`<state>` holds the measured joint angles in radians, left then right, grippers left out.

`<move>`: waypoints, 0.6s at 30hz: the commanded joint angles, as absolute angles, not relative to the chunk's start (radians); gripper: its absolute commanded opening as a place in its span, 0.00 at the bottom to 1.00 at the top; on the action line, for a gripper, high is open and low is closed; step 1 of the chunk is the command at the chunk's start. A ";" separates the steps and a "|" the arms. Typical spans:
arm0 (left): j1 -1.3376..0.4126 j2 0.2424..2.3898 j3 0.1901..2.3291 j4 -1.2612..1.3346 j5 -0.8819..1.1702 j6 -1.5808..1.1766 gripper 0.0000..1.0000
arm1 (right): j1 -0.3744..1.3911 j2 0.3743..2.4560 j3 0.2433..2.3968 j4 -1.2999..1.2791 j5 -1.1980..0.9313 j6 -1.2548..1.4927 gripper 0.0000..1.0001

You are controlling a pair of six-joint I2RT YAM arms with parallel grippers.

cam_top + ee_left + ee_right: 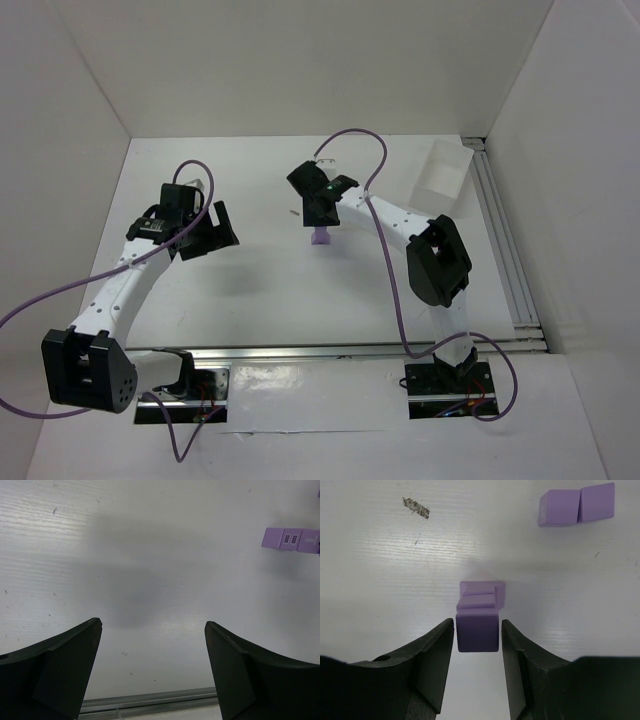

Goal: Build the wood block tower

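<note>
**A:** Top external view, starting at the left. What is the left gripper [212, 228] doing?

**B:** It hangs over the white bench [250, 290], spread wide with nothing in it. In its wrist view a flat lilac block shape [282, 538] lies at the upper right, well apart from the fingers. It carries two tiny grid stamps, too small to read.

**A:** And the middle?

**B:** The narrow upright tower of small lilac wooden cubes [322, 238] stands directly under the right gripper [322, 218]. In the right wrist view the top cube [477, 630] sits between the black fingers, with a thin sliver of gap on each side. That gripper is partly open, flanking the cube rather than pinching it.

**A:** Further right?

**B:** Two loose lilac cubes [559, 510] touch side by side, apart from the tower. A shallow white rectangular tray [440, 170] lies at the far right.
</note>
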<state>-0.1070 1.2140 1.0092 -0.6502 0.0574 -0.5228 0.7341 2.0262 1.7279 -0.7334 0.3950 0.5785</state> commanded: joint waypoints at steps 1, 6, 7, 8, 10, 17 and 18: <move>-0.101 1.215 1.011 -0.627 0.063 -0.503 0.97 | 0.730 2.034 1.766 -0.726 0.399 0.568 0.50; -0.101 1.215 1.011 -0.627 0.063 -0.503 0.97 | 0.730 2.043 1.784 -0.735 0.399 0.568 0.50; -0.101 1.215 1.011 -0.627 0.063 -0.503 0.97 | 0.730 2.043 1.784 -0.735 0.399 0.568 0.50; -0.101 1.215 1.011 -0.627 0.063 -0.503 0.97 | 0.730 2.043 1.784 -0.735 0.399 0.568 0.50; -0.101 1.215 1.011 -0.627 0.063 -0.503 0.97 | 0.730 2.043 1.784 -0.735 0.399 0.568 0.50; -0.101 1.215 1.002 -0.627 0.063 -0.503 0.97 | 0.730 2.034 1.784 -0.726 0.408 0.558 0.63; -0.101 1.215 1.002 -0.627 0.063 -0.503 0.97 | 0.730 2.034 1.784 -0.726 0.417 0.558 0.68</move>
<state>-0.1070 1.2140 1.0077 -0.6502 0.0574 -0.5228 0.7341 2.0357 1.7332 -0.7326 0.3931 0.5739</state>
